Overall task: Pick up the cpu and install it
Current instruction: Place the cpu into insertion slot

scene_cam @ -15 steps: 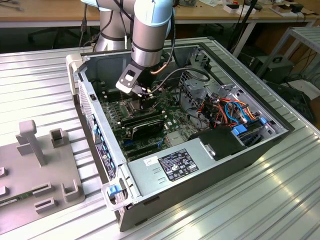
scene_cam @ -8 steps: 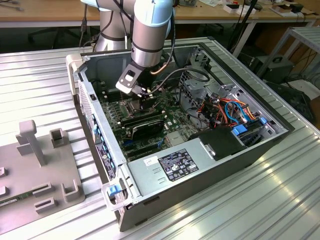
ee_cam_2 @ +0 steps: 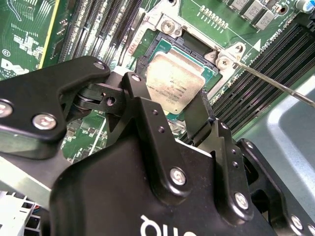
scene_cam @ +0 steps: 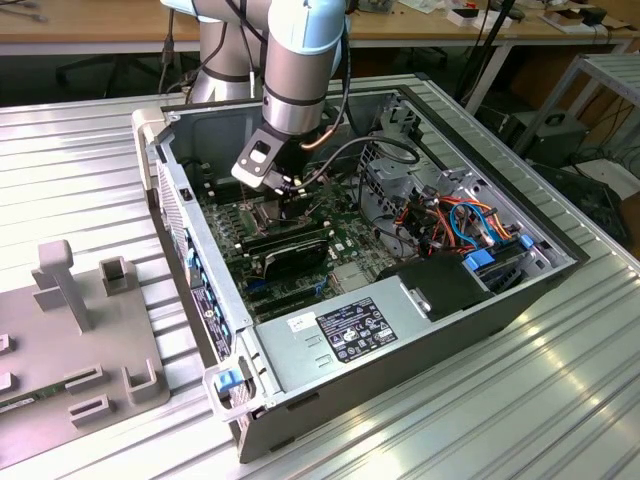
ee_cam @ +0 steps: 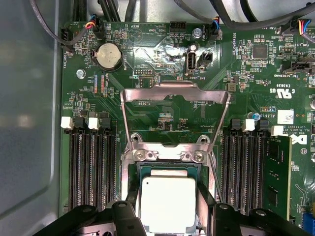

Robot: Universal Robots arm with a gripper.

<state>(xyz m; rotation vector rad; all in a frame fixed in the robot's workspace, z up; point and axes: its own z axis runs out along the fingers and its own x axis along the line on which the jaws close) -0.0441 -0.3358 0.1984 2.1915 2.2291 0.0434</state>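
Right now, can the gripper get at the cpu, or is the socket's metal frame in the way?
Looks like yes. The gripper appears to have its fingers closed on the cpu from two opposite sides. The metal frame is swung open, away from the chip, and nothing lies over it.

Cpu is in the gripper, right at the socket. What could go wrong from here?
1. The gripper grips the cpu by two edges right over the open socket. If the cpu is slightly skewed, seating or releasing it could damage the socket contacts.
2. The thin lever rod runs close beside one finger and might snag when the arm moves.
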